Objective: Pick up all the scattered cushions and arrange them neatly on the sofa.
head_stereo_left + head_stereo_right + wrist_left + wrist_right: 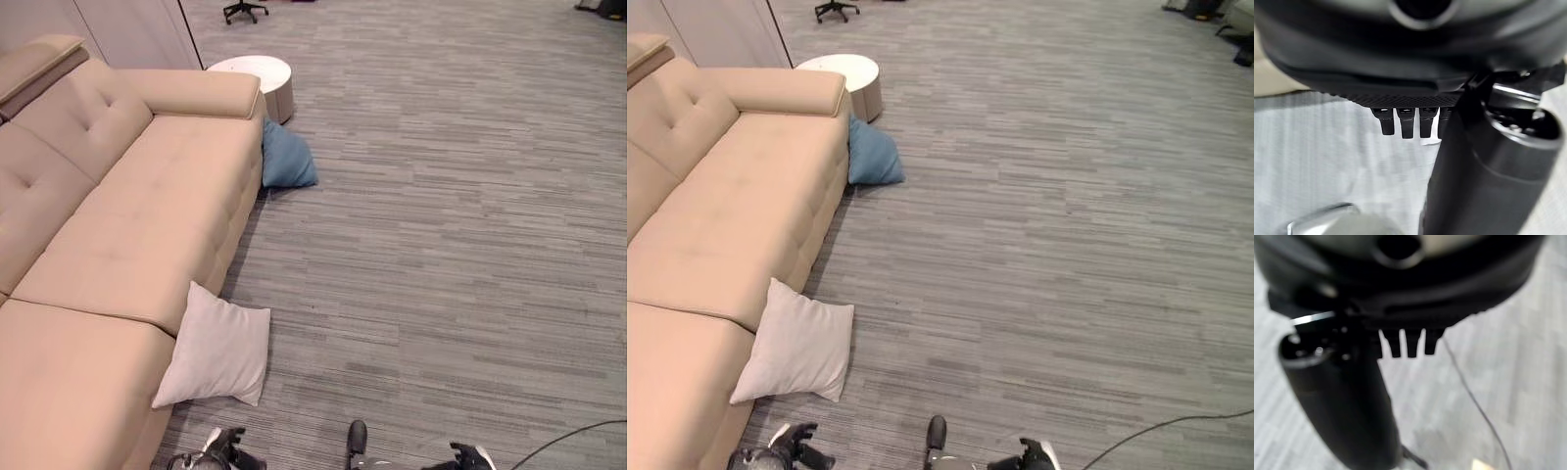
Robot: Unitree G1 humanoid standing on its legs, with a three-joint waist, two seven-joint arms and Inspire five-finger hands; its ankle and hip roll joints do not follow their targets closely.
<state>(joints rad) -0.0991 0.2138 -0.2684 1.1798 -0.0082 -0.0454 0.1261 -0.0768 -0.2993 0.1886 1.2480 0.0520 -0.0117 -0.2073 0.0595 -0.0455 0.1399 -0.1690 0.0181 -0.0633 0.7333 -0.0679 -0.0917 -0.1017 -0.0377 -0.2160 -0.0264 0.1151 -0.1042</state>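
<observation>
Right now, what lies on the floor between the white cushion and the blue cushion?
Nothing but bare grey carpet along the sofa front, between the white cushion and the blue cushion, as the left eye view shows.

The left hand (227,446) shows at the lower edge of the head view, left of centre, and the right hand (472,456) at the same edge further right — both low and well apart. In its wrist view the left hand's fingers (1406,125) hang straight in a row beside the thumb, holding nothing. The right hand's fingers (1400,345) hang straight too — empty, the thumb standing out beside them.
</observation>
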